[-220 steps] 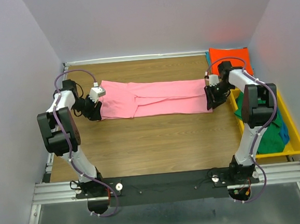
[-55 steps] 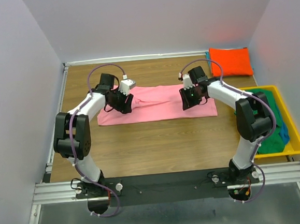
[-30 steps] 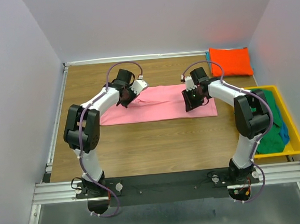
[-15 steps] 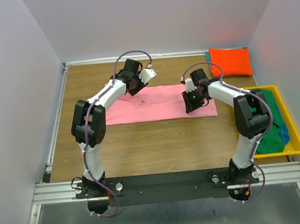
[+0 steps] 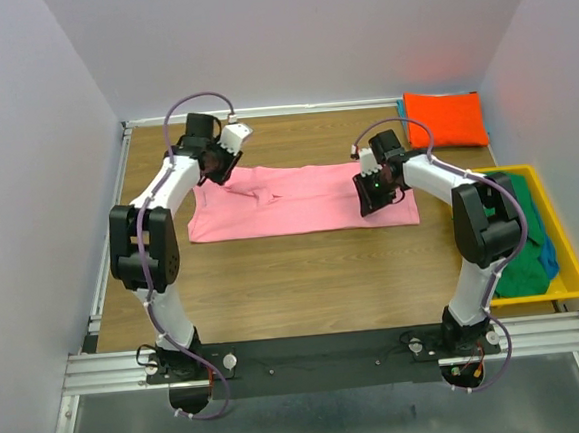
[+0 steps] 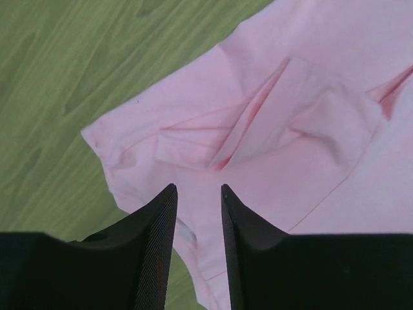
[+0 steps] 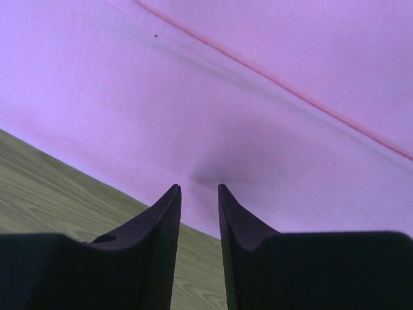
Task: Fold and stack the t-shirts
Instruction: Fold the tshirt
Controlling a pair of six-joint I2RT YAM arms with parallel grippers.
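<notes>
A pink t-shirt (image 5: 299,204) lies flat as a long band across the middle of the table. My left gripper (image 5: 218,170) hovers over its far left corner, jaws a little apart and empty. In the left wrist view (image 6: 197,188) that corner of the pink cloth (image 6: 310,84) shows small creased folds. My right gripper (image 5: 371,196) is low over the shirt's right part near the front hem, jaws a little apart. In the right wrist view (image 7: 198,187) its tips are at a small dimple in the cloth (image 7: 258,77). A folded orange t-shirt (image 5: 445,119) lies at the back right.
A yellow bin (image 5: 565,250) stands at the right edge with a green shirt (image 5: 519,264) and a blue one (image 5: 548,256) in it. Bare wood (image 5: 304,275) lies in front of the pink shirt. Walls close the table on three sides.
Both grippers moved inward from the shirt's ends. In the last second my left gripper swung from nearer the shirt's middle back to its far left corner. The right gripper has hardly moved.
</notes>
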